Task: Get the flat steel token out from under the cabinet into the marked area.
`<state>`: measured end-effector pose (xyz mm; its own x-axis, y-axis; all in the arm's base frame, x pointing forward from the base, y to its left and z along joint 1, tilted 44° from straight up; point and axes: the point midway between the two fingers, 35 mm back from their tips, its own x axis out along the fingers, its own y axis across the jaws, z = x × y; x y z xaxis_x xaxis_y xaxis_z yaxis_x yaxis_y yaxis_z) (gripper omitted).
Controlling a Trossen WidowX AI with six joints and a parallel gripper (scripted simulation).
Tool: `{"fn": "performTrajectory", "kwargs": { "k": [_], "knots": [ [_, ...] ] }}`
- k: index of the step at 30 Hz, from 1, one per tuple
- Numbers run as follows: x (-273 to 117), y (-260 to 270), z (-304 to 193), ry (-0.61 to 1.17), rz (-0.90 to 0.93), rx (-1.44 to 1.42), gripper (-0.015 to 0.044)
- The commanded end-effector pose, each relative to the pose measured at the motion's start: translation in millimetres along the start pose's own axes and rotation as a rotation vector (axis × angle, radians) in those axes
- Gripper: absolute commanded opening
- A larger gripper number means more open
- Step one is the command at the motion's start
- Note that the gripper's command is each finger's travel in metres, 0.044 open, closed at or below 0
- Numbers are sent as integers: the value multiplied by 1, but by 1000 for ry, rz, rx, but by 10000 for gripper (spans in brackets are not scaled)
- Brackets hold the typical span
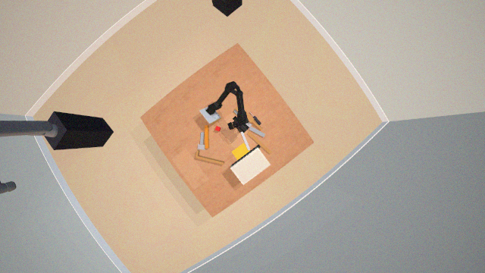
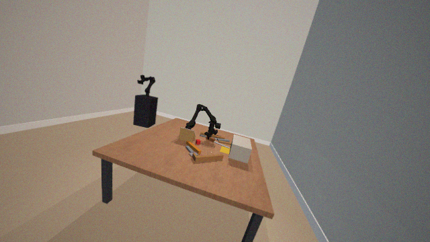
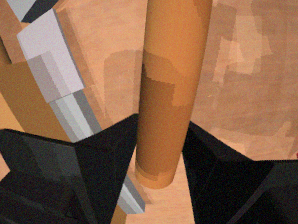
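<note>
My gripper [image 1: 243, 130] [image 2: 208, 137] [image 3: 160, 121] is shut on the orange round handle [image 3: 175, 60] of a tool. The handle runs up out of the wrist view. A pale thin strip [image 1: 245, 140] [image 2: 222, 144], apparently this tool's shaft, reaches from below the gripper toward the cabinet front; whether its tip is under the cabinet cannot be told. The white cabinet [image 1: 251, 167] [image 2: 241, 146] has a dark lower front edge. The yellow marked area [image 1: 239, 152] [image 2: 224, 150] lies in front of it, beside the strip. The steel token is not visible in any view.
A red cube [image 1: 217, 129] [image 2: 198, 142], an orange bar [image 1: 206, 137], a grey tool [image 1: 201, 141] and an L-shaped wooden piece [image 1: 211, 158] [image 2: 208, 158] lie left of the gripper in the top view. A grey bar [image 1: 257, 132], a dark-handled tool [image 1: 257, 120] and a wooden strip [image 1: 261, 144] lie right.
</note>
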<state>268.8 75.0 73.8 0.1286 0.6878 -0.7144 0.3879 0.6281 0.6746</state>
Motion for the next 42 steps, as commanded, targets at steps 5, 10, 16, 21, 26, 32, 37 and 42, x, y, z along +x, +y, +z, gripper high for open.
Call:
{"fn": "performTrajectory", "kwargs": {
  "k": [5,10,16,21,26,32,37,42],
  "knots": [
    [-1,1,8,-3,1,-3,26],
    [0,0,6,0,0,1,157],
    [0,0,6,-2,1,0,226],
    [0,0,6,-3,2,-1,270],
    [0,0,6,-3,2,-3,270],
    [3,0,4,-3,2,-1,270],
    [2,0,6,-4,2,-6,165],
    [2,0,6,-4,2,-6,112]
  ]
}}
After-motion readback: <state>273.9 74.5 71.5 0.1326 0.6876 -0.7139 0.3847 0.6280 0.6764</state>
